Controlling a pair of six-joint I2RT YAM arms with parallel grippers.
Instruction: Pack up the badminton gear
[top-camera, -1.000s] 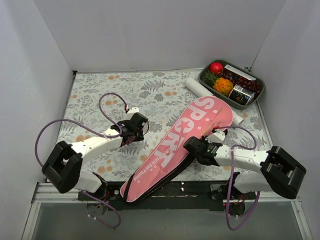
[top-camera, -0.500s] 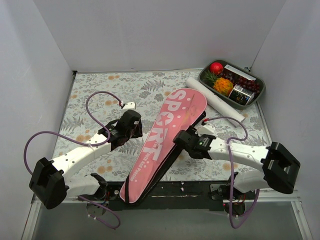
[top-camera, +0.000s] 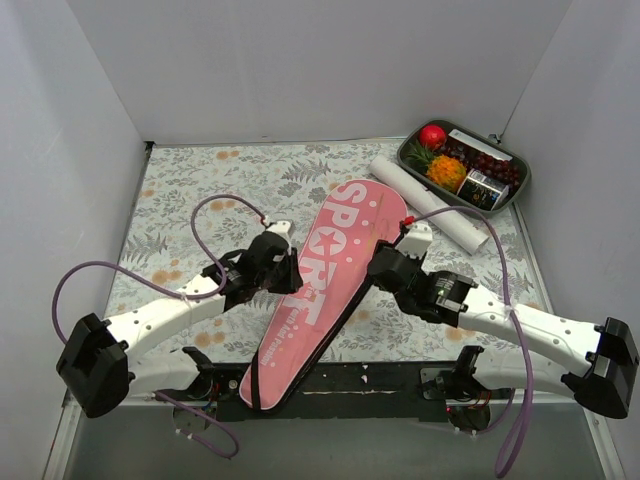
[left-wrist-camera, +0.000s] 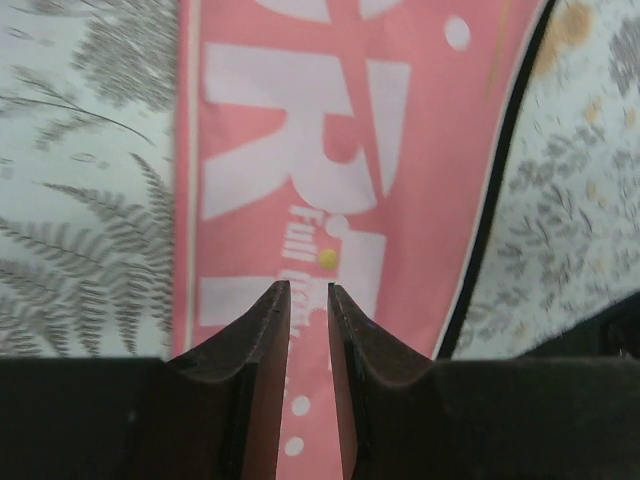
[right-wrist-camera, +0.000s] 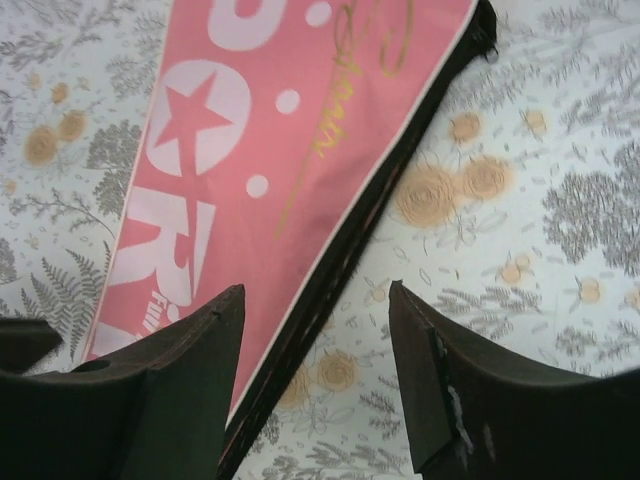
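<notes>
Top external showed the bag (top-camera: 325, 262) lying 1-to-7 o'clock, left tool (top-camera: 289, 276) nearly closed at its 9 o'clock edge, right tool (top-camera: 380, 266) wide at 3 o'clock, equally near.

— What can we read here?

— On the pink bag (top-camera: 325, 270) we read "SPORT" in big white capitals. A star in a white disc stands for the O, and the word runs from the bag's wide end toward its narrow end.

— Anything smaller?

— Just below those capitals we make out "Full" in small white letters, but we cannot read the rest.

— And the gold script beside the star?

— We see it and cannot read it. Beyond the bag's wide end, the label on the can (top-camera: 482, 190) in the tray (top-camera: 402, 155) is too small for us.
</notes>
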